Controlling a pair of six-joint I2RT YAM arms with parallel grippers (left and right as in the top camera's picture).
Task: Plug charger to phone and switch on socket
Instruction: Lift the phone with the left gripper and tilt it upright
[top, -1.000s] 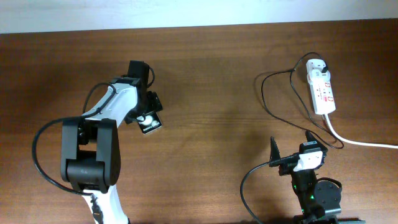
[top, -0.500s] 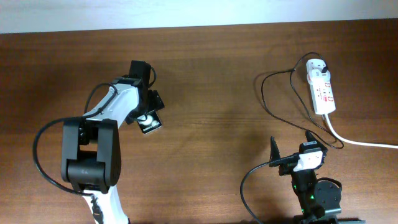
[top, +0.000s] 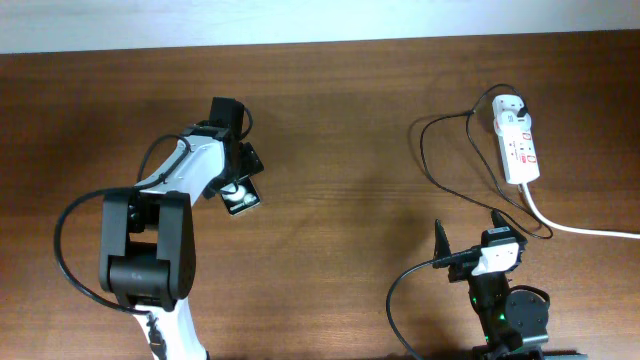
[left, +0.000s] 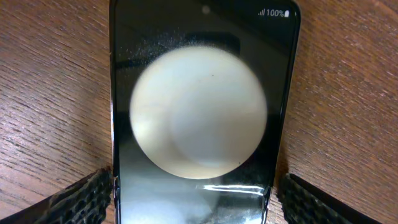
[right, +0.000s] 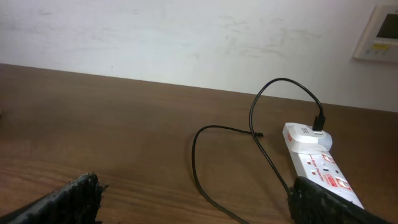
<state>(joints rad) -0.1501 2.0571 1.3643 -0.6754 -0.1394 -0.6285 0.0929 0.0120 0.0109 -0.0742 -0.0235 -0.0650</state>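
The phone (top: 241, 198) lies flat on the bench (top: 350, 120) at left, straddled by the left gripper (top: 235, 185), grip uncertain. The charger (top: 425, 165) loops plugged in at the socket (top: 517, 138), well apart. The right gripper (top: 470, 232) sits wide, empty; both steps apparently remain.

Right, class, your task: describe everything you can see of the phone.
The phone is a glossy black slab lying flat, screen up, on the wooden table. Its screen shows a big white disc, and tiny white status marks reading 100% sit at one corner. The left gripper straddles it, one finger beside each long edge. Whether the fingers actually press on it cannot be told.
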